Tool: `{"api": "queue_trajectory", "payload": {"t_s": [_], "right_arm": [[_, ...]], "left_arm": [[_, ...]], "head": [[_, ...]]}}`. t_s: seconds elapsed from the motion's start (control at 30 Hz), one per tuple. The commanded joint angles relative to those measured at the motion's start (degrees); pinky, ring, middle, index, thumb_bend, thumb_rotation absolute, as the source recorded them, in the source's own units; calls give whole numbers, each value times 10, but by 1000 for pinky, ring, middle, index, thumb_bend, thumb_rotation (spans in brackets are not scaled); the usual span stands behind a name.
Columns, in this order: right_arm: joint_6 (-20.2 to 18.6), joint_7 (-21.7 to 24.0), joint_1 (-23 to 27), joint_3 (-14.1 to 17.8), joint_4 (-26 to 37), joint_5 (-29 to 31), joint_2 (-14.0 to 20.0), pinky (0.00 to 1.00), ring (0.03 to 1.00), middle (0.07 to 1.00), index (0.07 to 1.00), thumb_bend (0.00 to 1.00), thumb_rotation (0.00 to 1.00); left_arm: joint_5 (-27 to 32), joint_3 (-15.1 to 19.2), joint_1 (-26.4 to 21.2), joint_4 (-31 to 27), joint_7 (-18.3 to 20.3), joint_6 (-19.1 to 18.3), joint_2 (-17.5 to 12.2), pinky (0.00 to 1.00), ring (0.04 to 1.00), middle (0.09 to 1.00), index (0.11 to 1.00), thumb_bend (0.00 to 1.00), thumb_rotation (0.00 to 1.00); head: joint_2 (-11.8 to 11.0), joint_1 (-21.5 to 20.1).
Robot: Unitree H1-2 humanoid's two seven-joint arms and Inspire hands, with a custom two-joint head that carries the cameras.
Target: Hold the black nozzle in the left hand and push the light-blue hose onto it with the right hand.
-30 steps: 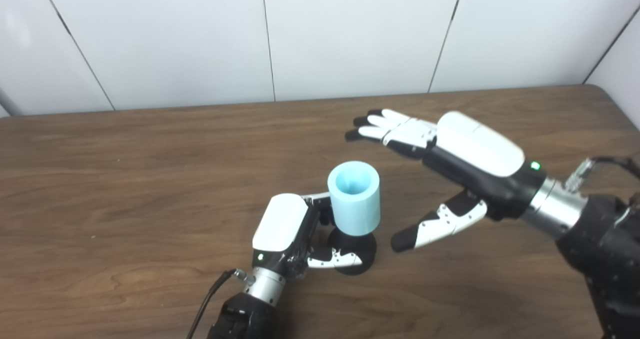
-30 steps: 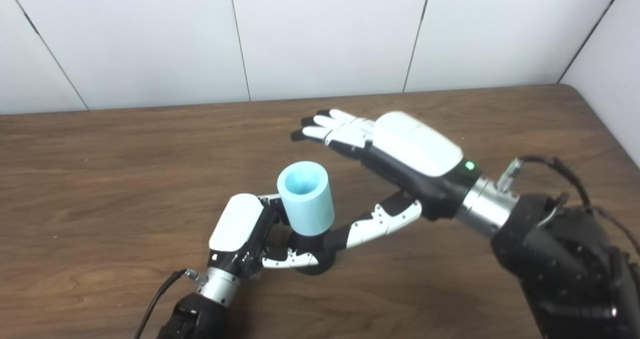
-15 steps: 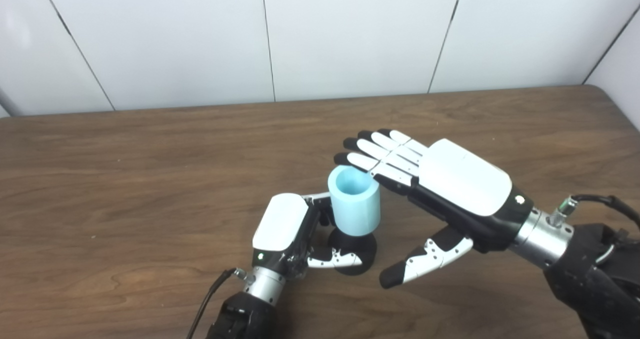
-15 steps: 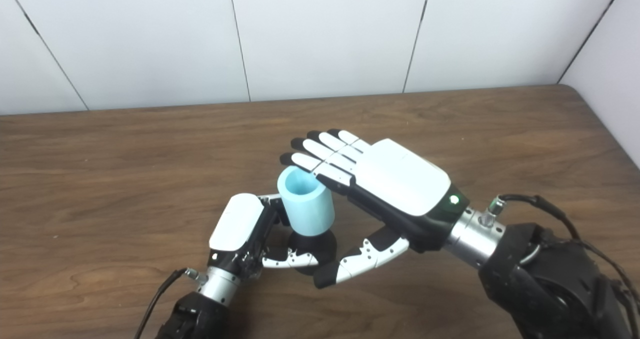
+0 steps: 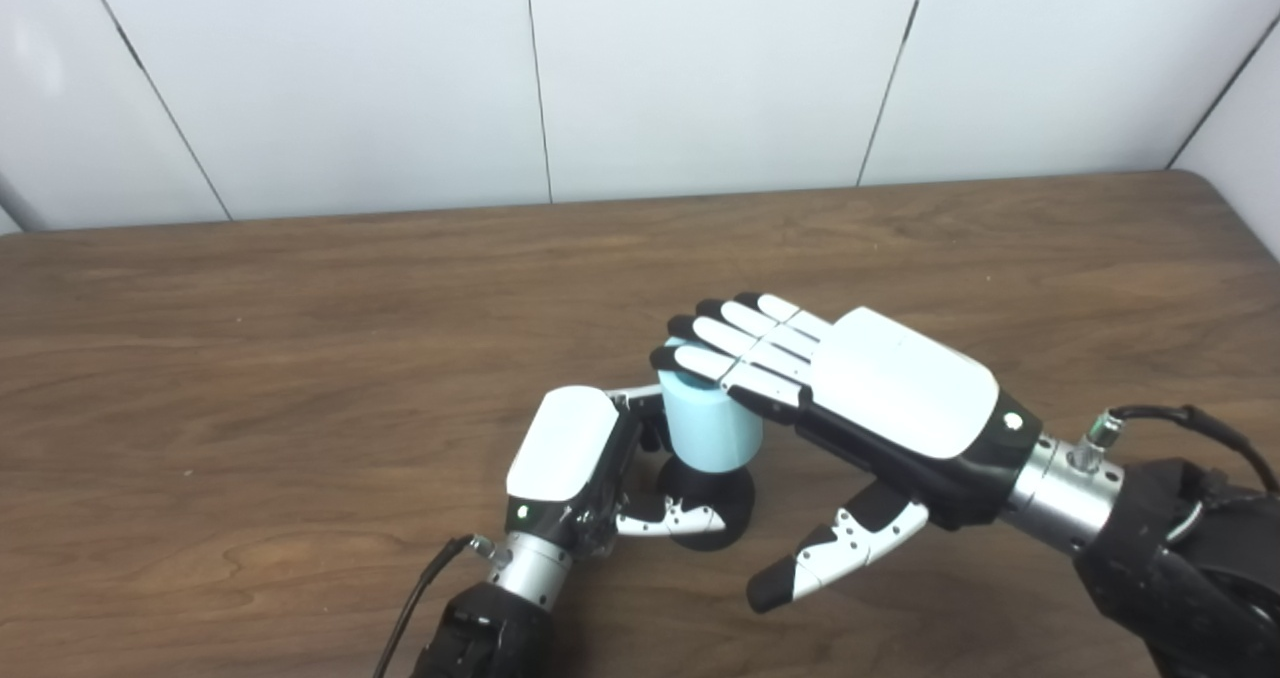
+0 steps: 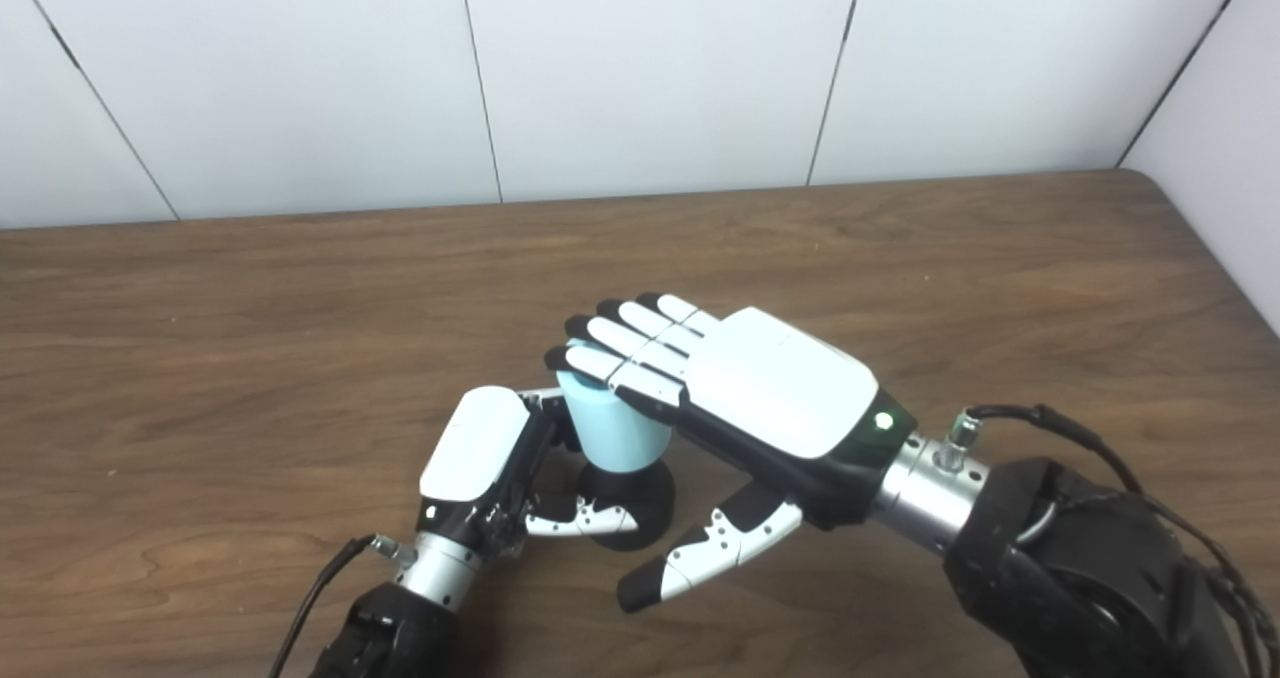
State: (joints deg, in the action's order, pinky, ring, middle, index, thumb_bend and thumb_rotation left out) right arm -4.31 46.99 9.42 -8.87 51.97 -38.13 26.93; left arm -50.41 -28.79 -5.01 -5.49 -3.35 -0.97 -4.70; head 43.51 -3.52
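The black nozzle (image 5: pixel 712 493) stands upright on the table near the front middle. My left hand (image 5: pixel 580 468) is shut on the nozzle, with its thumb across the black base. The light-blue hose (image 5: pixel 708 428), a short thick tube, sits upright on top of the nozzle. My right hand (image 5: pixel 850 398) is open and flat, palm down. Its fingers (image 5: pixel 725 343) lie across the top opening of the hose and cover it. Its thumb hangs free to the lower right, apart from the hose.
The brown wooden table (image 5: pixel 300 358) runs to a white panelled wall at the back. A black cable (image 5: pixel 410 598) trails from my left wrist toward the front edge. The table's right corner shows in the right eye view (image 6: pixel 1150 188).
My right hand has come down and toward me from the far right of the hose. Its flat fingers now rest on the hose's top. My left hand and the nozzle have not moved.
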Motion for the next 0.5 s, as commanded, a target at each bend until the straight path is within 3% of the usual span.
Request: {"api": "queue_trajectory", "payload": {"t_s": [0.0,0.47], "right_arm": [[1,3,17,2,20,-7,-2,1000,1000,990,946,690,1000],[-32,68,14,-5,23,-22,-2,1000,1000,956,907,698,1000]], "left_arm": [[-13,-8,9,12,35,-17,-10,456,462,445,505,503,0],[-13,-9,9,12,33,-19,-7,461,464,441,507,503,0]], "head": [[1,0],[1,-1]]}}
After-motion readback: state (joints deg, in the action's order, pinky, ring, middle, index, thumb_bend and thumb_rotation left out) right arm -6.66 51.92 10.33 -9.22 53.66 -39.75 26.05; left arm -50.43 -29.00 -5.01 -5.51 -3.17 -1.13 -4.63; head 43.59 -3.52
